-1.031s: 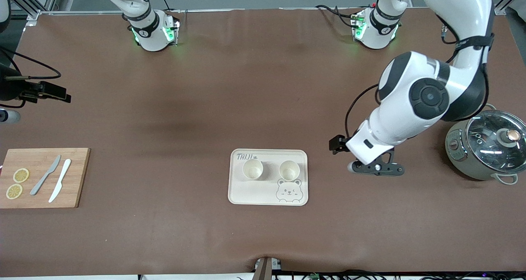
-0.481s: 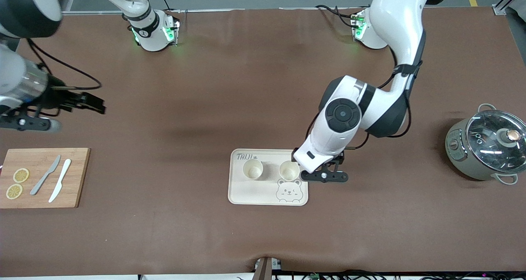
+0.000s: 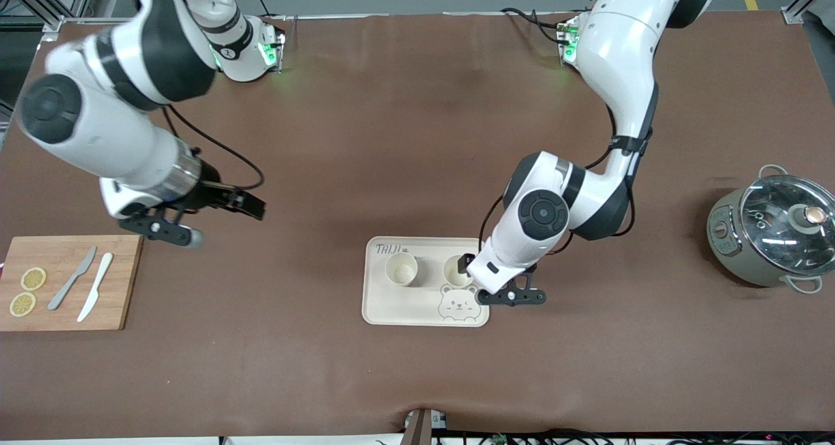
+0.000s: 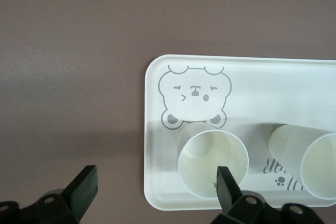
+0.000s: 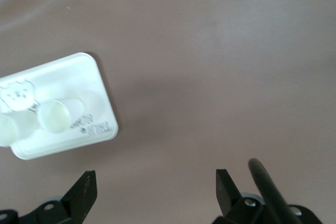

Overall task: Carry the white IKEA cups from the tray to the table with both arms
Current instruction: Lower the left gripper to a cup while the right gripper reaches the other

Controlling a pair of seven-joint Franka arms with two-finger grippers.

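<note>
Both jaws wide, empty | left gripper [image 4: 152, 192] over tray [image 3: 378, 311] edge beside one cup [image 3: 458, 270]; right gripper [image 3: 163, 226] over bare table [image 3: 417, 138] near board [image 3: 124, 282] | other cup [image 3: 401, 269] beside it, upright on tray | risk: we judge a finger [image 4: 227, 184] above the rim could tip it.

The left arm's white wrist housing [image 3: 502, 265] covers part of the cream-white handleless cup [image 3: 456, 272] at its end of the cream rounded-rectangle bear tray [image 3: 398, 308]. In the left wrist view, the second cream-white cup [image 4: 315, 156] and the tray run off the edge.
</note>
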